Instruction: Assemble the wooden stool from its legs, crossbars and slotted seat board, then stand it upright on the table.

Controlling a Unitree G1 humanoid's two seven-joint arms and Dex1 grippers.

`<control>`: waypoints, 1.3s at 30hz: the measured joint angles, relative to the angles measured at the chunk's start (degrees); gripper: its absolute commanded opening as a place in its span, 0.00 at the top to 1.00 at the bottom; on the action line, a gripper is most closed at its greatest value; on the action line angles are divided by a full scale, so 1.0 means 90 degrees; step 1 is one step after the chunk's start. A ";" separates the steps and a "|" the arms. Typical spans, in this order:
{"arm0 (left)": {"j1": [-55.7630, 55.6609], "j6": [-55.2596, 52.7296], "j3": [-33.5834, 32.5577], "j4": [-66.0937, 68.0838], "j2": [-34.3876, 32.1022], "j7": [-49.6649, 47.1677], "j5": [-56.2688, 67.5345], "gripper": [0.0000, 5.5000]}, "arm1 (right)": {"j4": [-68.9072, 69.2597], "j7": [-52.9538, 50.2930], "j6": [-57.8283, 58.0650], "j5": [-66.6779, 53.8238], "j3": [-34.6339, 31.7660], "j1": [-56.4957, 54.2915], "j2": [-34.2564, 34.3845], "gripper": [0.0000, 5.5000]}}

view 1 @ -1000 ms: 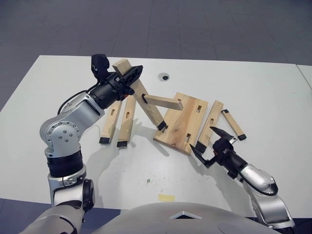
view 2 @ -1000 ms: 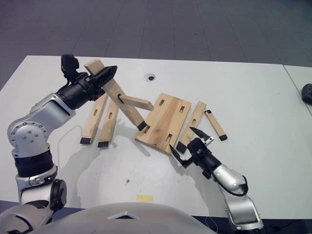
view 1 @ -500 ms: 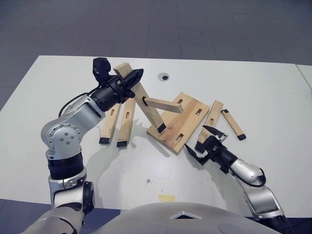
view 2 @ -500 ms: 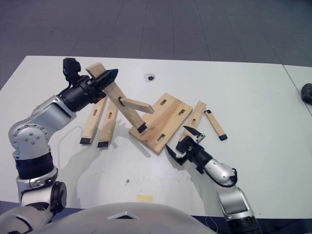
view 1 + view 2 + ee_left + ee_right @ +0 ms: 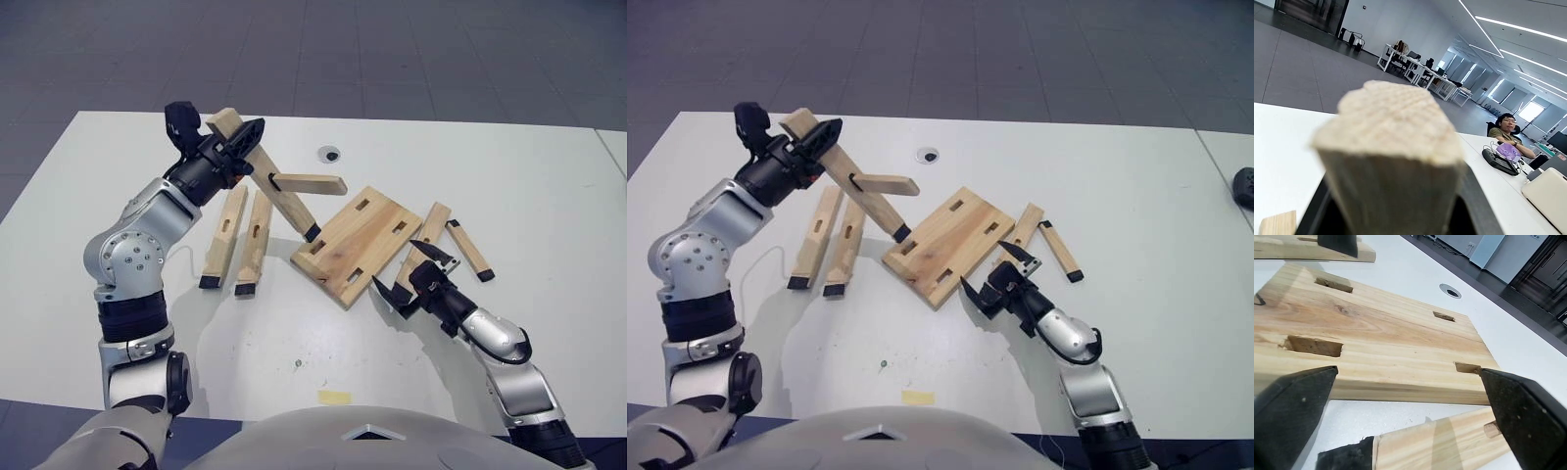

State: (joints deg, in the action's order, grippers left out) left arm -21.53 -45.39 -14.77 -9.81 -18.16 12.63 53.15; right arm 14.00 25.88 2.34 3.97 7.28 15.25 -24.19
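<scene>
My left gripper [image 5: 242,149] is shut on the upper end of a wooden leg [image 5: 289,204]. The leg is held tilted above the table, and a crossbar [image 5: 315,183] sticks out of its side. The leg's black foot hangs by the left corner of the slotted seat board [image 5: 358,243], which lies flat. The leg's cut end [image 5: 1391,142] sits close in the left wrist view. My right gripper [image 5: 394,262] is open at the board's near right edge, its fingertips [image 5: 1312,382] spread along that edge. Another leg [image 5: 423,245] and a short crossbar [image 5: 468,251] lie right of the board.
Two more legs [image 5: 223,235] [image 5: 254,240] lie side by side on the white table [image 5: 509,176], left of the board. A round cable hole [image 5: 330,153] is at the back. A yellow tape scrap [image 5: 333,397] lies near the front edge.
My left arm has swung the leg with its crossbar a little forward and to the left. The board has turned and slid left. My right gripper has moved forward to its edge.
</scene>
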 measured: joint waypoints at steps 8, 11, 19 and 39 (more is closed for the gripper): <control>0.0099 0.0072 0.0022 0.0245 0.0194 0.0212 -0.0099 0.81 | -0.0073 -0.0148 -0.0006 -0.0002 0.0001 -0.0067 0.0119 0.02; 0.0099 0.0193 0.0164 0.0265 0.0193 0.0378 -0.0284 0.81 | -0.0073 -0.0158 -0.0006 -0.0035 0.0006 -0.0081 0.0173 0.02; 0.0046 0.0479 0.0350 0.0433 0.0167 0.0829 -0.0705 0.81 | -0.0073 -0.0167 -0.0005 -0.0070 0.0050 -0.0097 0.0258 0.02; 0.0158 0.1315 0.1256 -0.0021 -0.0129 0.1752 -0.1750 0.81 | -0.0068 -0.0227 0.0008 -0.0060 0.0173 -0.0125 0.0362 0.02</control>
State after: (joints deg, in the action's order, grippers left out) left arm -20.11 -33.56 -3.47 -9.99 -19.32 28.40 37.40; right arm 13.39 23.83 2.41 3.43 8.83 14.12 -20.93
